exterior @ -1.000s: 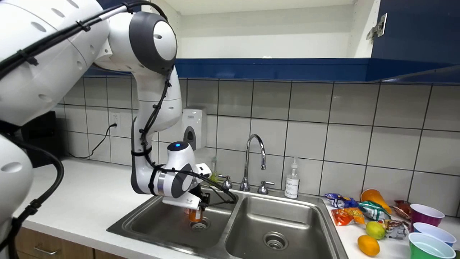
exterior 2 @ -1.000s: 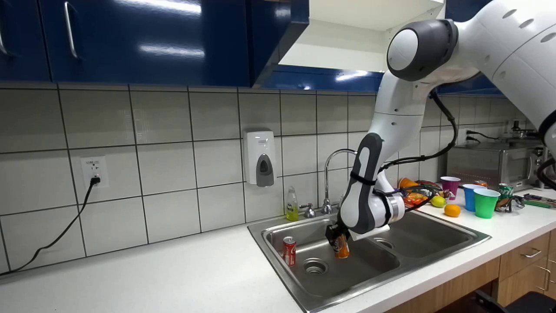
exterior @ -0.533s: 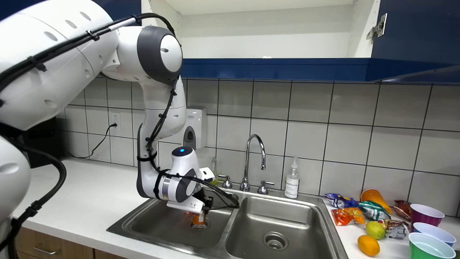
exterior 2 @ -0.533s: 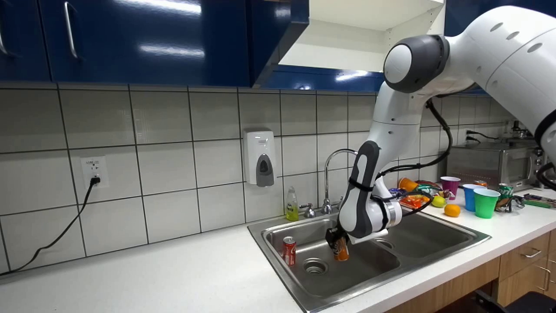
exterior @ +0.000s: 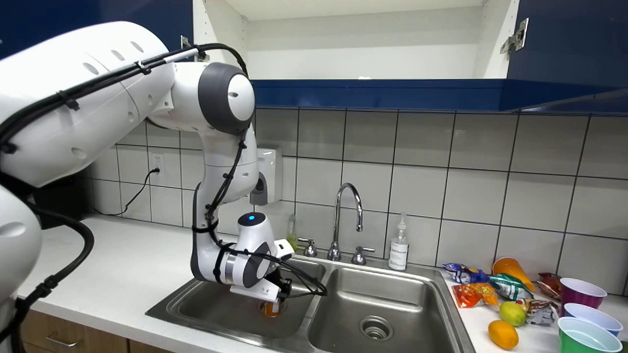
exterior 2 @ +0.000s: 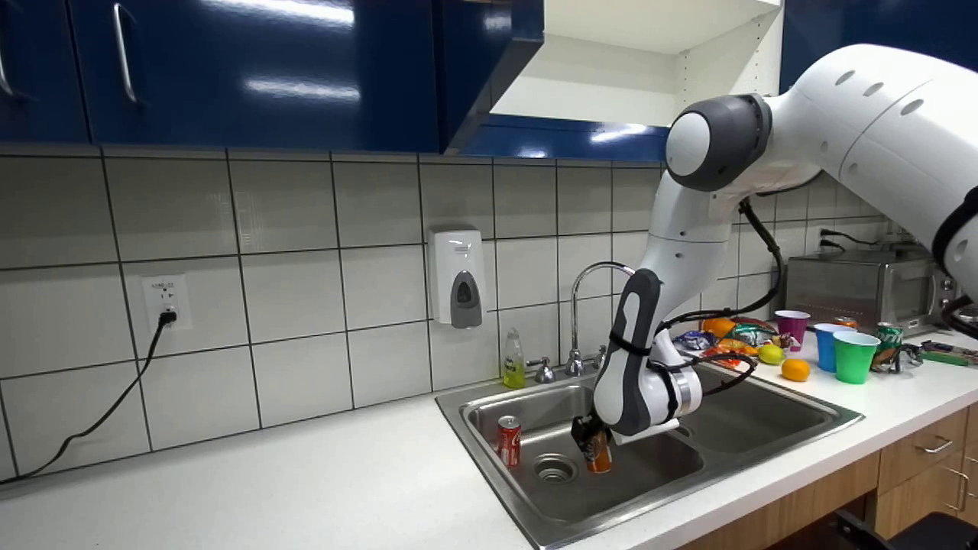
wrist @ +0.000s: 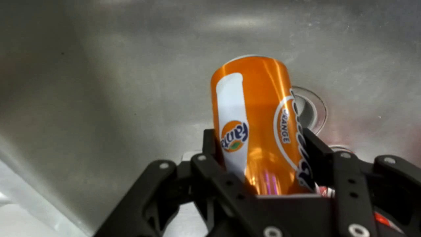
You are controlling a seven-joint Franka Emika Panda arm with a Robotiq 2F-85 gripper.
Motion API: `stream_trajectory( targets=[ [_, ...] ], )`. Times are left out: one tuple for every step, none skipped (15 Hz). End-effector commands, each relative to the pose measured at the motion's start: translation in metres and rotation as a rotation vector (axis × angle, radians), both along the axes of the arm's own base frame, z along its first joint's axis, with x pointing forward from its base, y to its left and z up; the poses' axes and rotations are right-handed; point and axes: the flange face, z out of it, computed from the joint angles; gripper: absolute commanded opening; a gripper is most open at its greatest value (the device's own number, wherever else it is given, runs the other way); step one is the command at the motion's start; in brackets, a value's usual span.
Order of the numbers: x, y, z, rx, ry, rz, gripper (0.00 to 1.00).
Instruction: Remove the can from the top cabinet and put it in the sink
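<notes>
The orange can (wrist: 260, 108) with a white band is clamped between the fingers of my gripper (wrist: 258, 141). In both exterior views the can (exterior: 271, 309) (exterior 2: 598, 452) hangs slightly tilted below the gripper (exterior: 283, 287) (exterior 2: 587, 429), low inside a basin of the steel sink (exterior: 310, 314) (exterior 2: 483, 451). The basin's drain lies beside the can in the wrist view. I cannot tell whether the can's lower end touches the basin floor. The top cabinet (exterior: 363, 44) (exterior 2: 588, 84) stands open above, with a white interior and dark-blue doors.
A red can (exterior 2: 509, 441) stands in the same basin. The chrome faucet (exterior: 337, 220) and soap bottles (exterior: 399, 247) (exterior 2: 513, 363) are behind the sink. Snack bags (exterior: 473, 294), fruit (exterior: 503, 334) and cups (exterior: 588, 336) lie on the counter beside it. The cabinet door (exterior 2: 489, 69) hangs open overhead.
The arm has come down, and the gripper has lowered the orange can a little deeper into the basin. The fingers stay closed on the can. The red can has not moved.
</notes>
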Motion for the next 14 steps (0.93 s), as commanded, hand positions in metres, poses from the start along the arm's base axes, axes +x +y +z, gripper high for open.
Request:
stream_trajectory(
  targets=[
    [0.007,-0.004,-0.014,-0.001,0.000,0.010,0.38],
    [0.007,-0.003,-0.018,0.001,0.003,0.009,0.38],
    [0.007,-0.004,-0.022,0.002,0.005,0.011,0.38],
    [0.007,-0.003,-0.026,0.001,0.009,0.010,0.38],
    [0.007,-0.003,-0.029,0.001,0.011,0.010,0.38],
    [0.007,-0.003,-0.031,0.000,0.011,0.010,0.38],
    [0.008,-0.003,-0.033,0.000,0.012,0.011,0.38],
    [0.009,-0.003,-0.035,-0.002,0.011,0.013,0.38],
    [0.011,-0.003,-0.035,-0.001,0.006,0.015,0.38],
    [0.013,-0.003,-0.035,-0.004,0.002,0.015,0.38],
    [0.015,-0.003,-0.036,-0.005,0.001,0.017,0.38],
    [0.016,-0.004,-0.037,-0.007,0.000,0.017,0.38],
    [0.016,-0.003,-0.038,-0.008,-0.001,0.018,0.38],
    [0.016,-0.003,-0.039,-0.012,0.000,0.021,0.38]
  ],
)
